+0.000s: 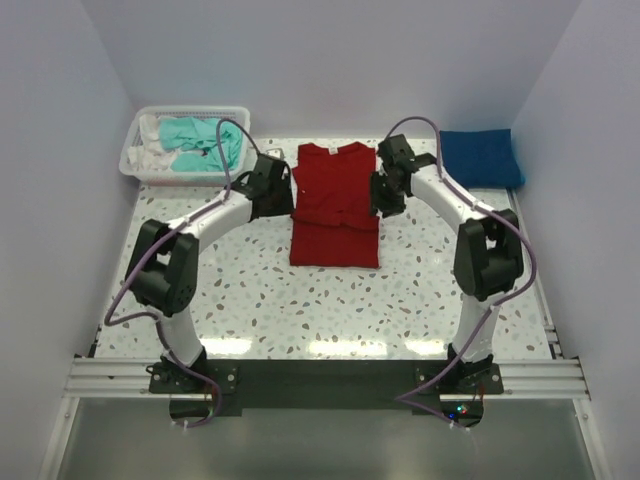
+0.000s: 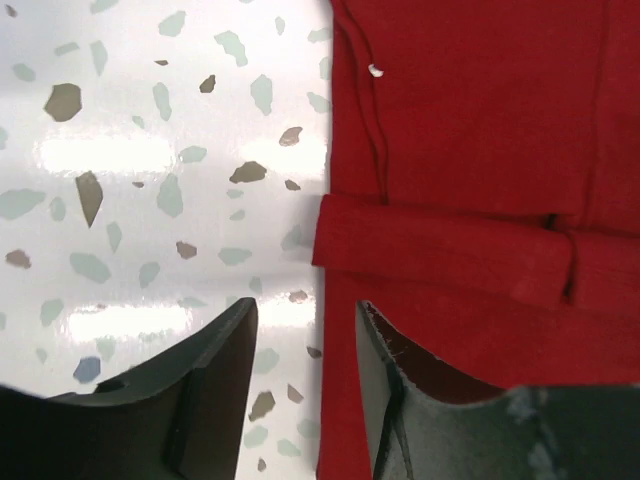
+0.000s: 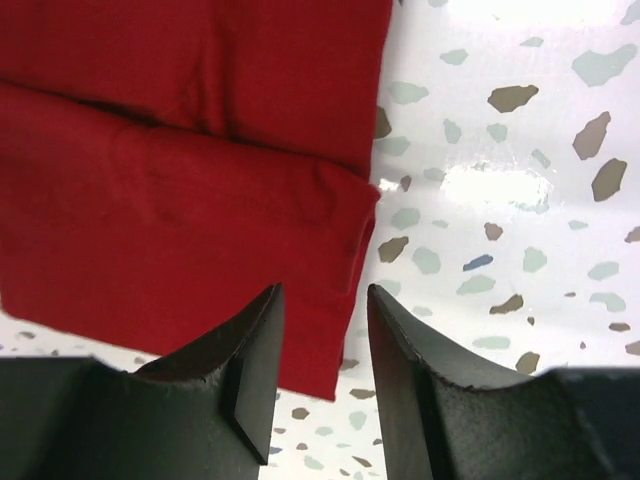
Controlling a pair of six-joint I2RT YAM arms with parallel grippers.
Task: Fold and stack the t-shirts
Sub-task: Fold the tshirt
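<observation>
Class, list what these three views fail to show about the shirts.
Teal shirt, top view: bunched in the basket; its own folds hide its shape.
Blue shirt, top view: folds too small to count.
Red shirt, wrist views: cut off by frame edges and fingers.

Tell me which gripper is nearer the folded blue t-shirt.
Right. The right gripper is at the right edge of the red t-shirt, toward the blue t-shirt; the left gripper is at its left edge, farther away.
</observation>
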